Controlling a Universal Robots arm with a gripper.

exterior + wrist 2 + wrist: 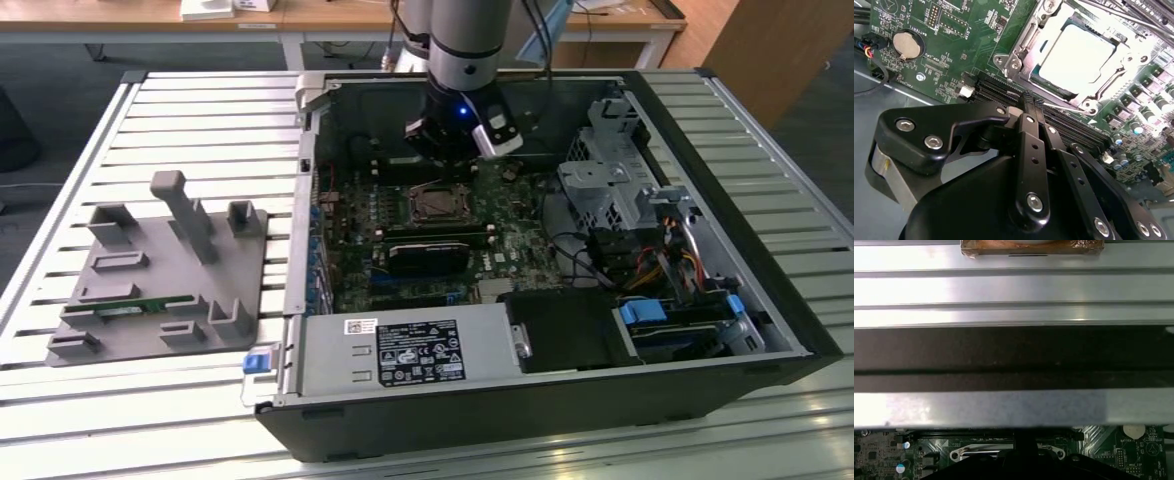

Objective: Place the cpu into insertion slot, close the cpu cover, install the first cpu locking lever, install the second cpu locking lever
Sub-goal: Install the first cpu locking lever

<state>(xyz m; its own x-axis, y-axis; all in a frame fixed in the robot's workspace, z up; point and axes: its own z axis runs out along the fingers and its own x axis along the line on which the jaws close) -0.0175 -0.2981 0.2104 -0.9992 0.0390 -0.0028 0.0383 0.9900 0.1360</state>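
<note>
gripper (1029, 102) fingers pressed together, empty | cpu (1076, 57) seated in socket; cpu cover (1021, 42) closed

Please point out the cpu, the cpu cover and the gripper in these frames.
cpu (1078, 56): second wrist view, on the middle of its pale metal top.
cpu cover (1030, 34): second wrist view, on the frame's silvery side rail beside the chip.
gripper (1030, 102): second wrist view, at the closed black fingertips near the socket's edge.

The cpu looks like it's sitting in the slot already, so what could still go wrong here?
The cpu lies in its socket with the cpu cover framing it. The gripper, jaws shut, sits right at the socket's edge by a thin lever. A slip could scrape the green board, bend that lever, or knock the memory slots.
</note>
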